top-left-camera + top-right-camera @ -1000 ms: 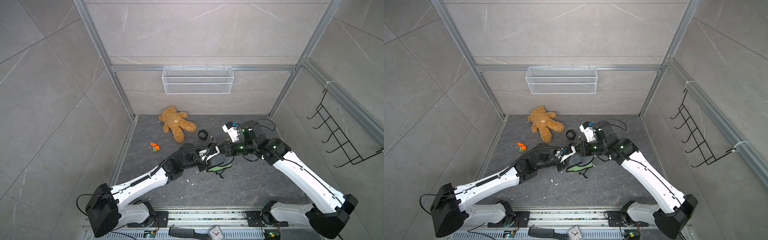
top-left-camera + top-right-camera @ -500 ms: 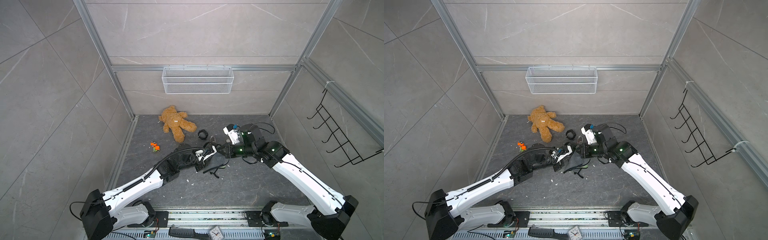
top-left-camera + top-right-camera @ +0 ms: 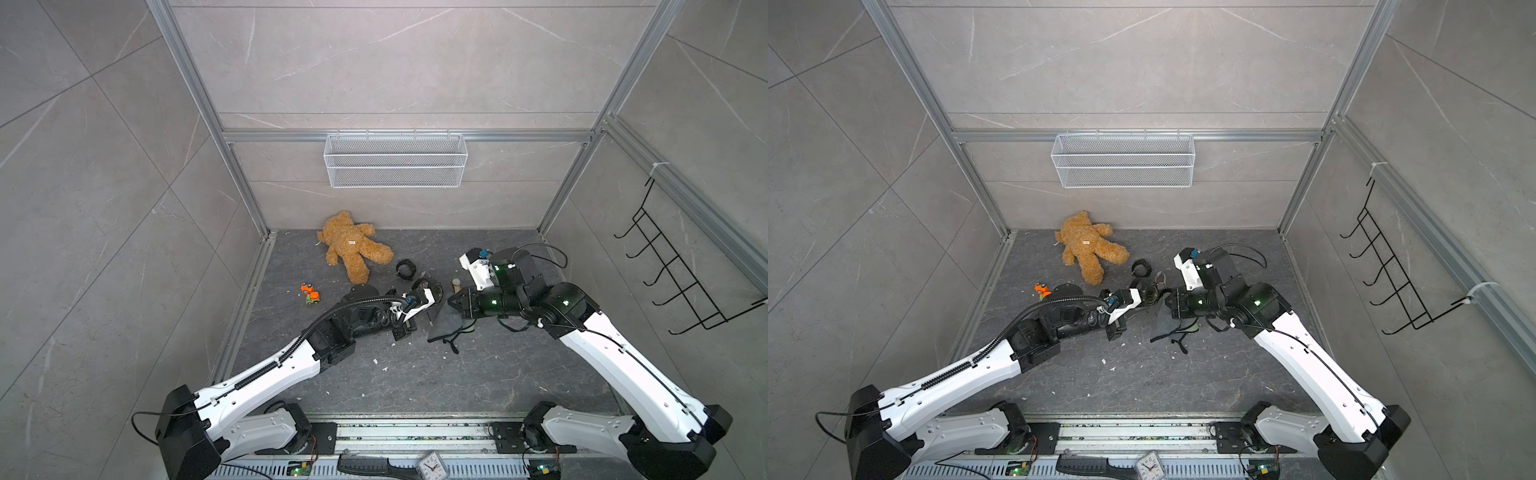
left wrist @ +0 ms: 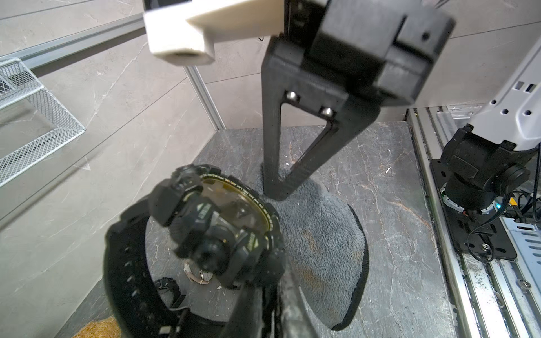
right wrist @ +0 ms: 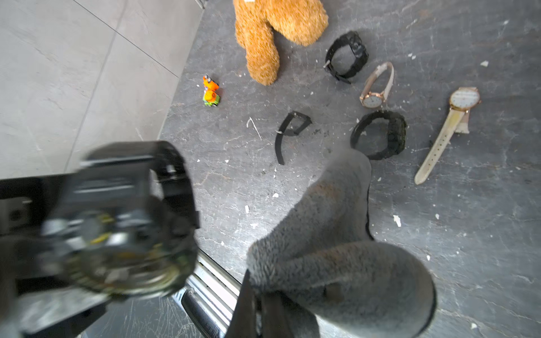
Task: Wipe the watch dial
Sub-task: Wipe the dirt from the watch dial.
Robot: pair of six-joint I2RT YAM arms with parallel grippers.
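The left hand [image 4: 272, 292] was clamped on the black watch [image 4: 216, 228] — dial facing the right hand [image 3: 455, 303], which pinched the grey cloth [image 5: 336, 257] just beside it.

Bare dark floor [image 3: 478, 374] lying open nearest the arm bases, teddy bear [image 3: 351, 245], toy cars [image 3: 311, 293] and loose watches [image 5: 377, 134] crowding the far half, mesh basket [image 3: 395, 166] jutting from the back wall.
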